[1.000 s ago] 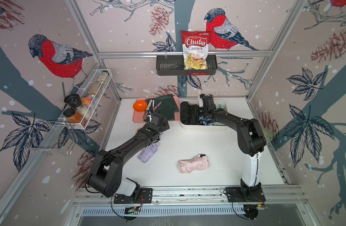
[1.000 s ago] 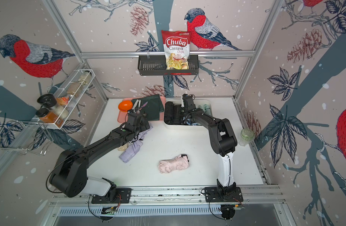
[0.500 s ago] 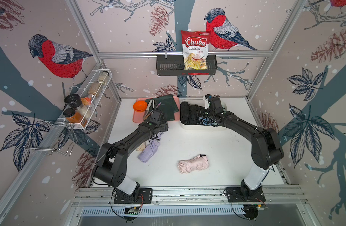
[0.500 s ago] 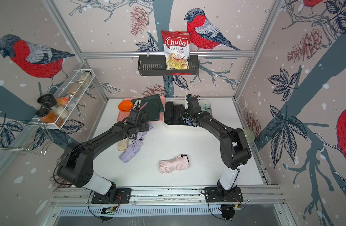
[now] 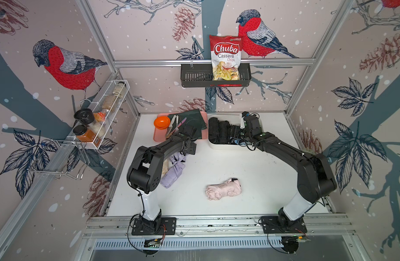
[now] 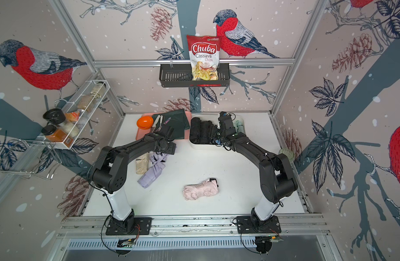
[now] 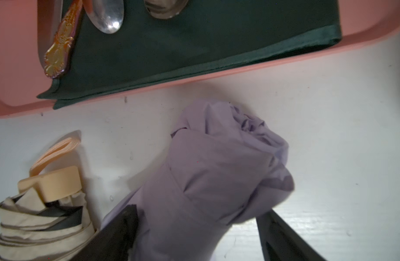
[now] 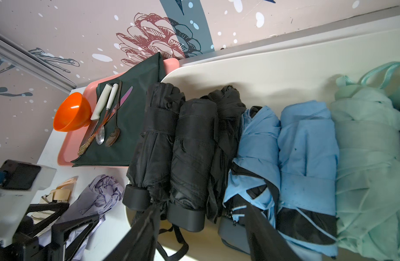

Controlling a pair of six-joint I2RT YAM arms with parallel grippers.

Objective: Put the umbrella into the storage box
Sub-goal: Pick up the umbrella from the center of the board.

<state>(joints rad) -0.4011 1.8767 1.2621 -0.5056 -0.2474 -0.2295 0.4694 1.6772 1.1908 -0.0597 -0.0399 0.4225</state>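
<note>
Left claw (image 7: pixel 200 210) set wide astride the folded lilac umbrella (image 7: pixel 217 169) on the surface (image 7: pixel 330 113) by the pink tray (image 7: pixel 11 56); right claw (image 8: pixel 201 209) parted, empty, over the storage box (image 8: pixel 262 67). Lilac umbrella judged light, soft, slippery: to be gripped mid-body

Both top views are bright and evenly lit from overhead, so only soft, faint shadows fall on the white table (image 5: pixel 217 162). The wide lens bows the frame posts (image 5: pixel 99 40) near the edges. Wrist views look dimmer. The left gripper (image 7: pixel 199 211) is a blurry dark smear up close, and there's a bit of glare on the table beside the lilac umbrella (image 7: pixel 217 169).
</note>
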